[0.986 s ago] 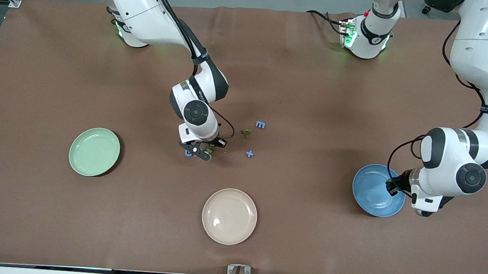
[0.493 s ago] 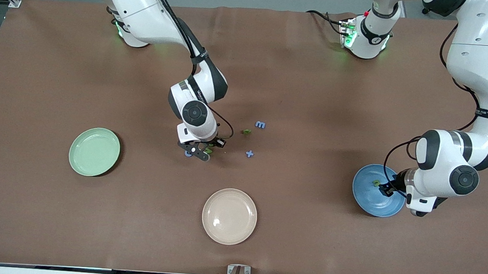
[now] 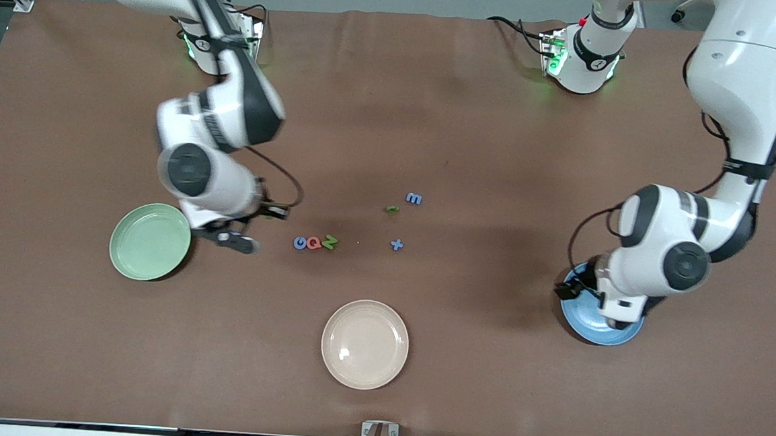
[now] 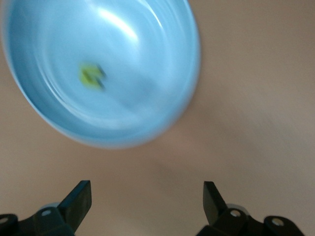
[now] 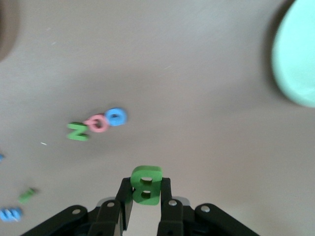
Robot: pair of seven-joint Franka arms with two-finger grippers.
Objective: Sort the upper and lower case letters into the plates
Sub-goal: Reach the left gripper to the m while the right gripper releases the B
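My right gripper (image 3: 228, 238) (image 5: 146, 189) is shut on a green letter B (image 5: 146, 183) and holds it over the table beside the mint green plate (image 3: 150, 241) (image 5: 297, 59). A blue letter (image 3: 300, 242) (image 5: 117, 117), a pink letter (image 3: 314, 243) (image 5: 96, 123) and a green N (image 3: 329, 241) (image 5: 78, 132) lie in a row mid-table. My left gripper (image 3: 573, 290) (image 4: 147, 201) is open and empty at the edge of the blue plate (image 3: 587, 324) (image 4: 147, 113), which holds a small green letter (image 4: 91, 76).
A blue m (image 3: 414, 198), a small green letter (image 3: 392, 209) and a blue plus sign (image 3: 396, 245) lie mid-table. A cream-beige plate (image 3: 365, 344) sits nearer the front camera.
My right gripper lifted the green B from the letter row and swung toward the mint green plate. My left gripper moved off the blue plate toward the table's middle, leaving a green letter in it.
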